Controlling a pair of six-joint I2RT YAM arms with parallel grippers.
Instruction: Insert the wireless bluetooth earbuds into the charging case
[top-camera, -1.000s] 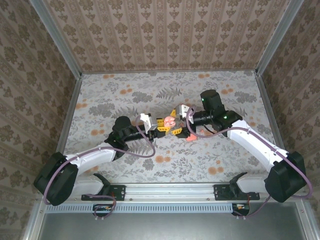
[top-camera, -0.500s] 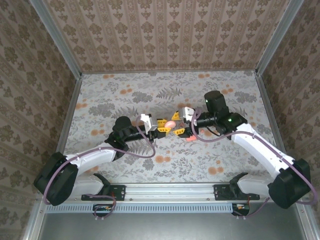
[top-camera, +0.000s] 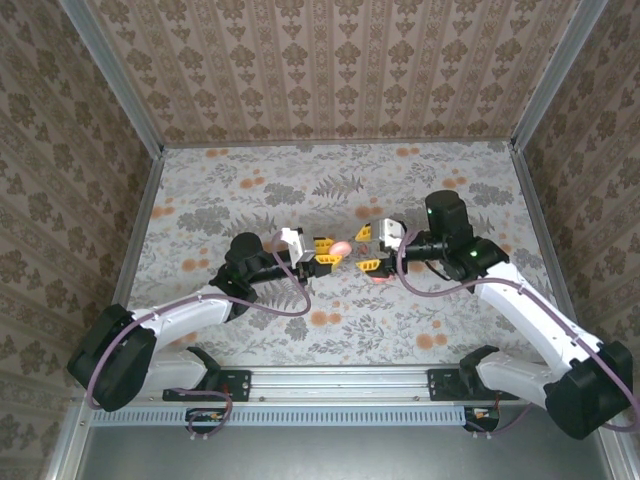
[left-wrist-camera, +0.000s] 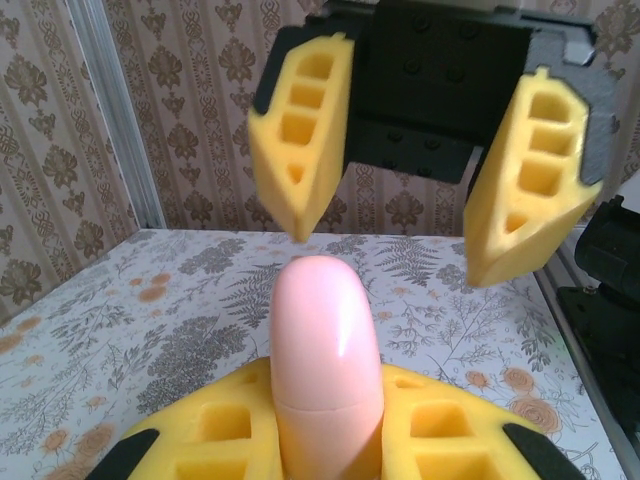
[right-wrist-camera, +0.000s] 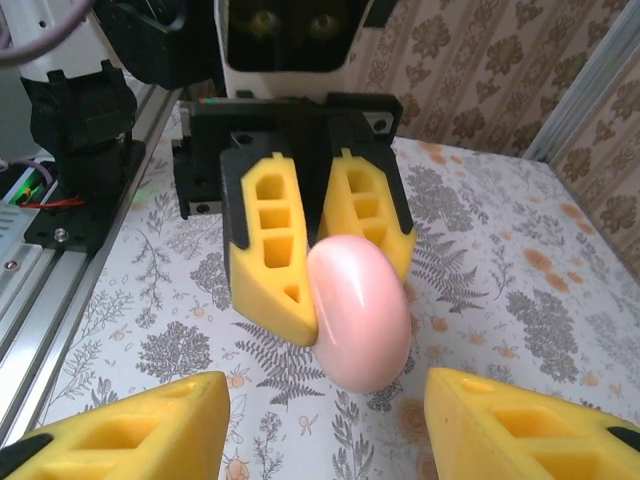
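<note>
Pinch looks solid on the left side: the left gripper (top-camera: 327, 253) is clamped on the charging case (left-wrist-camera: 325, 330), gripping its lower half, with the rounded end sticking straight out past the fingertips. The long axis runs along the line between the two arms, and the free end points right at the right gripper (left-wrist-camera: 395, 240).

That one stands wide with nothing between its fingers. It sits nose to nose with the case, just beyond the free end and not touching, and its gap is roughly centred on the case's axis. So I'd say the whole next move comes down to that line-up: the right arm is the free one and the nearer one to the case's exposed end.

There's a thin seam across the case and it looks closed to me, so my guess is the lid has to come open before anything goes in.

Earbuds: honestly can't pick them out for sure. From above there's a small pink bit (top-camera: 379, 279) on the table (top-camera: 250, 190), on the right gripper's side of the case and a little nearer the arm bases. It's too small to call.

Room is fine: bare table on every side of the case, and the walls are well apart from it. The only tight spot is the fingertips facing each other over the case.
</note>
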